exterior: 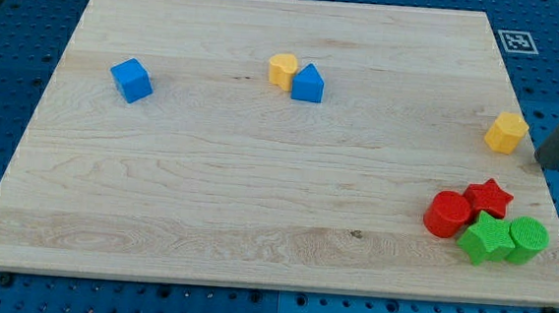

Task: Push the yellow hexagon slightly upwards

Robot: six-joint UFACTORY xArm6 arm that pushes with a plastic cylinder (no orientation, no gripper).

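Observation:
The yellow hexagon point(506, 132) lies near the board's right edge, about halfway up. My tip point(545, 163) is the lower end of the dark rod that comes in from the view's right edge. It sits just right of the hexagon and slightly below it, with a small gap between them.
A red cylinder point(446, 214), red star point(489, 197), green star point(486, 239) and green cylinder point(527, 239) cluster below the hexagon at the bottom right. A yellow heart-like block point(283, 70) touches a blue triangle point(307, 83) at top centre. A blue cube point(131, 80) lies at upper left.

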